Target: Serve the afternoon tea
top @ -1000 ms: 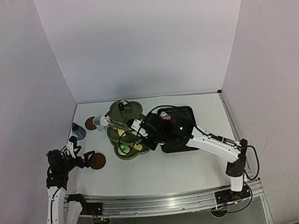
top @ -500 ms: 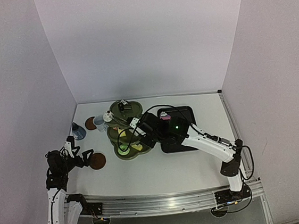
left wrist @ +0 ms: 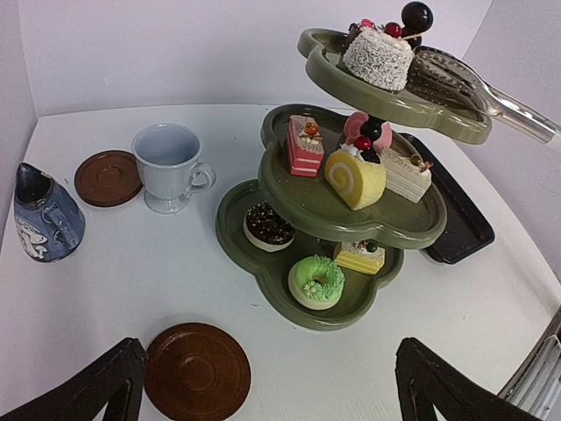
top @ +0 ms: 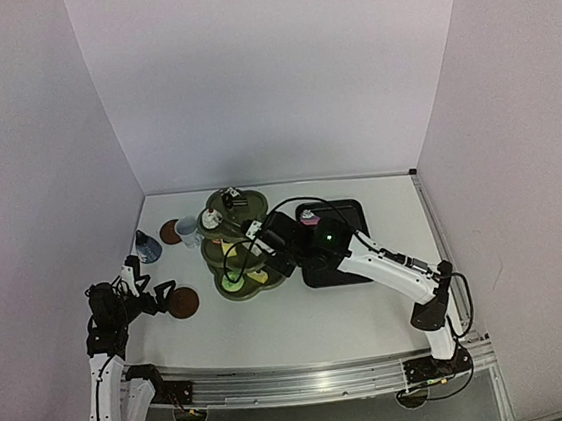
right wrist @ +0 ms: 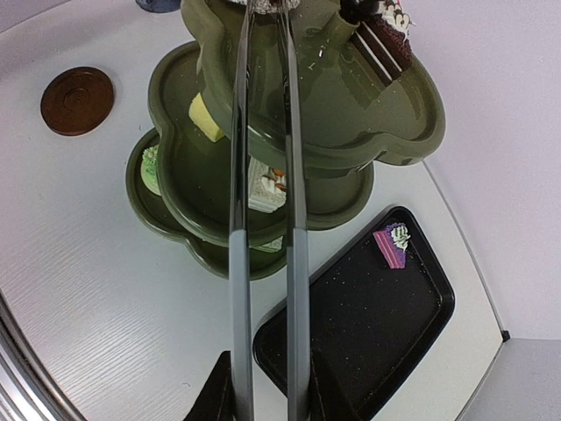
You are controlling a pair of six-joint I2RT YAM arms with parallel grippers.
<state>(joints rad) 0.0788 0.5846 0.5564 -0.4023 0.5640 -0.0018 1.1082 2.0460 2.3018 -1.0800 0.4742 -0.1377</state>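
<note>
The olive-green three-tier stand [left wrist: 377,307] holds several small cakes: a white one [left wrist: 377,54] on top, pink [left wrist: 304,146] and yellow [left wrist: 355,178] in the middle, chocolate [left wrist: 268,226] and green [left wrist: 316,281] at the bottom. The white mug [left wrist: 169,167], the blue-grey pot [left wrist: 44,215] and a coaster [left wrist: 107,178] stand to its left. My left gripper [left wrist: 272,395] is open and empty beside the nearer coaster [left wrist: 197,371]. My right gripper [right wrist: 267,395] is shut on the metal tongs [right wrist: 238,175]. The tong tips reach over the top tier [right wrist: 386,105] next to the white cake.
The black tray [right wrist: 377,324] lies right of the stand and holds one pink cake [right wrist: 392,244]. My right arm [top: 387,265] stretches over the tray. White walls enclose the table on three sides.
</note>
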